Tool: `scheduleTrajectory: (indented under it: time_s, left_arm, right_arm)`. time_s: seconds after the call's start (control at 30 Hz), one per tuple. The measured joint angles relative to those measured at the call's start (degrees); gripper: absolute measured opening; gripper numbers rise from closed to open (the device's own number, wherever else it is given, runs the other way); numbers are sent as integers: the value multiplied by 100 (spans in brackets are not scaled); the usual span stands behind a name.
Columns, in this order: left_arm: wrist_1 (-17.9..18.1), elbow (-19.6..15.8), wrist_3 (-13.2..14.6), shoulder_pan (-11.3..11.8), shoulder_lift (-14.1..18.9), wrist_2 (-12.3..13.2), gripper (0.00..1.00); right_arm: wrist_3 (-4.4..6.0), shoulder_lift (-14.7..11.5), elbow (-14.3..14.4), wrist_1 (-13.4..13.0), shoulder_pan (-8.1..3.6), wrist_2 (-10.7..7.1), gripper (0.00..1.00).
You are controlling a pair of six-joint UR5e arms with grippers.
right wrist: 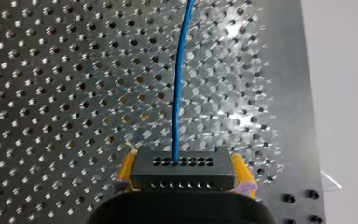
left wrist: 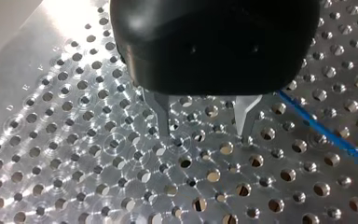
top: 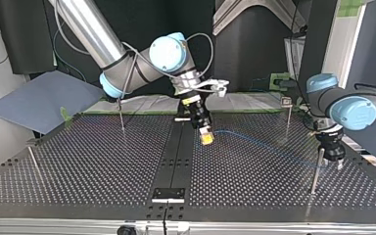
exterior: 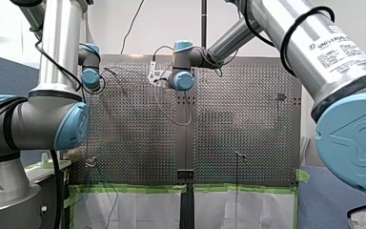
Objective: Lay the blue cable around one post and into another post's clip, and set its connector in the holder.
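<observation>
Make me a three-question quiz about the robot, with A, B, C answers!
1. Where is the connector? A in a bowl; B between my right gripper's pads; C in a person's hand.
2. What colour is the cable? A red; B blue; C green.
3. How is my left gripper? A open and empty; B shut on the cable; C shut on a ball.
Answers: 1 B, yellow pads press its sides. 2 B, a blue line leaves the connector. 3 A, its fingers stand apart with nothing between.
</observation>
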Motion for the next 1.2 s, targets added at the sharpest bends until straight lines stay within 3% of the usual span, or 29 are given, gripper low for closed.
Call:
scheduleTrajectory:
  time_s: [0.17, 0.27, 0.77, 1.07, 1.2]
  left_arm:
    - [2, -16, 32, -33, -1, -105, 95]
    - [8, -39, 24, -48, -3, -111, 100]
    - [89, -74, -58, -80, -1, 96, 100]
    - [167, -213, -149, -70, -1, -97, 100]
    - [178, -217, -160, -67, -2, -106, 100]
  right_arm:
    - [3, 6, 174, -34, -55, 86, 0]
    - [2, 7, 300, -54, -104, 120, 0]
    - [-2, 7, 931, -292, -358, 243, 0]
    - [-4, 5, 1348, -524, -530, 323, 0]
    - [47, 1, 1545, -710, -640, 401, 0]
